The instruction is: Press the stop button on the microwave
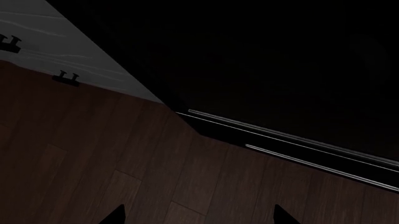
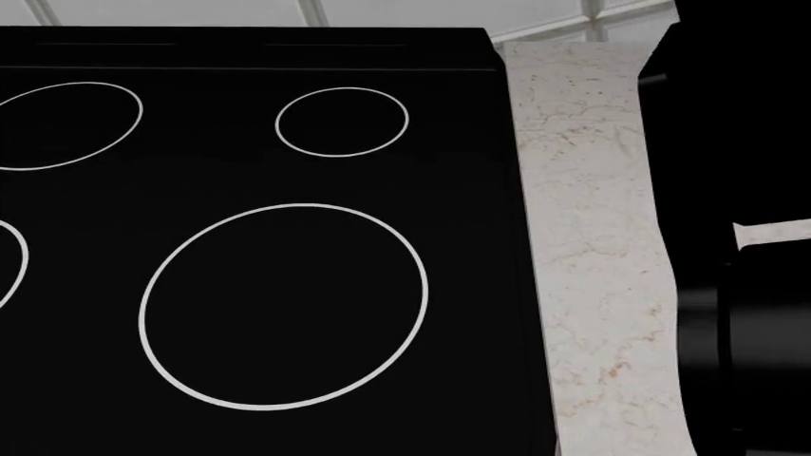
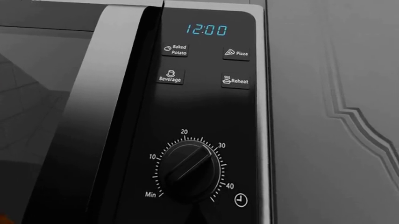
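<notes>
Four preset keys are legible on the microwave control panel (image 3: 203, 116) in the right wrist view: Baked Potato (image 3: 175, 50), Pizza (image 3: 237, 53), Beverage (image 3: 170, 77) and Reheat (image 3: 236, 81). A clock display (image 3: 206, 30) above them reads 12:00. A timer dial (image 3: 188, 171) sits toward 6 o'clock of the keys, its pointer aimed between the 20 and 30 marks. A small clock symbol (image 3: 241, 200) lies at about 4 o'clock of the dial.

No key marked stop is visible. If the panel carries one, it lies outside this view, probably beyond the dial where the panel runs out of frame; that is a judgement, not an observation.

Step in hand, as judged: the right arm faces the panel at close range, so the approach looks made but the target is not located. The next move calls for shifting the view along the panel past the dial until the stop key shows, then advancing square to it.

End effectors: the right gripper just shows at the bottom centre of the right wrist view, its dark fingertips closed together. The left gripper (image 1: 199, 219) shows two dark fingertips well apart, nothing between them, hanging over a dark wooden floor (image 1: 124, 158) beside a dark appliance front (image 1: 281, 70).

Containers: the microwave door (image 3: 62, 116) appears closed, and its window shows only reflections; contents cannot be told. The head view shows a black cooktop (image 2: 254, 237) with ring-marked burners and a marble counter (image 2: 590, 237) at 3 o'clock of it, neither bearing any vessel.
</notes>
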